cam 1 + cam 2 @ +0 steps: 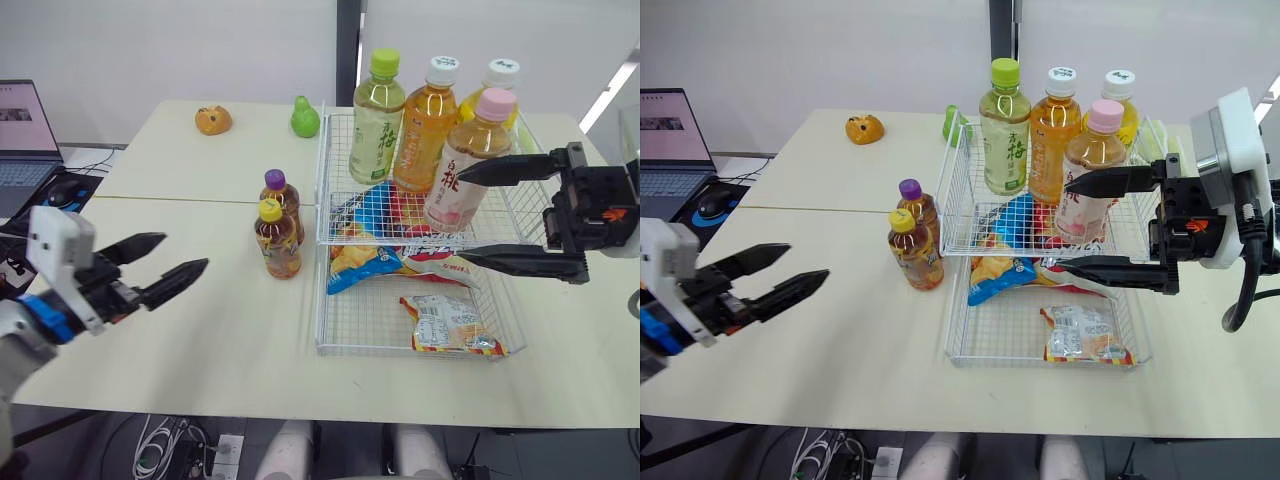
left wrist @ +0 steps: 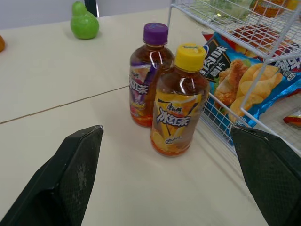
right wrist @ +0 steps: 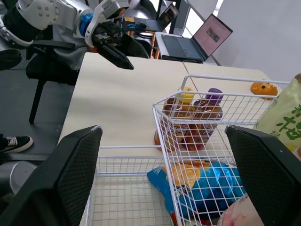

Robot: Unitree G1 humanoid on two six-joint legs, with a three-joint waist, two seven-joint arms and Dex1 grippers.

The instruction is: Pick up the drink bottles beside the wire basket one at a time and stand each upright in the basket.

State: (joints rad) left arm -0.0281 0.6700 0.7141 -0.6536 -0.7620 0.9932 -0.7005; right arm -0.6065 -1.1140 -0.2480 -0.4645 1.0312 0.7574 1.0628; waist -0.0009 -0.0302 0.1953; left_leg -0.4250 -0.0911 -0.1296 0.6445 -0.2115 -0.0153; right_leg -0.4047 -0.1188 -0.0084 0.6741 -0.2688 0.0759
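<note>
Yellow-capped bottle (image 1: 277, 240) and purple-capped bottle (image 1: 283, 197) stand just beside the left edge of the wire basket (image 1: 318, 300). The left gripper (image 1: 184, 250), fingers apart, hovers over bare worktop (image 1: 200, 340). The right gripper (image 1: 461, 217) has its fingers spread by the pink-capped bottle (image 1: 468, 160).

1. We find the wire basket (image 1: 320, 300) on the table (image 1: 180, 340), right of centre.
2. On its raised rear tier stand a left bottle (image 1: 377, 120), middle bottle (image 1: 425, 125) and right bottle (image 1: 497, 82), with a fourth bottle (image 1: 465, 165) before the right one.
3. Two snack bags lie under that tier, a third bag (image 1: 450, 325) nearer us.
4. Just left of the basket stand a near bottle (image 1: 277, 240) and, just behind it, a far bottle (image 1: 284, 195).
5. At the far edge sit a pear (image 1: 305, 118) and, further left, a small toy (image 1: 213, 120) (kind unclear).
</note>
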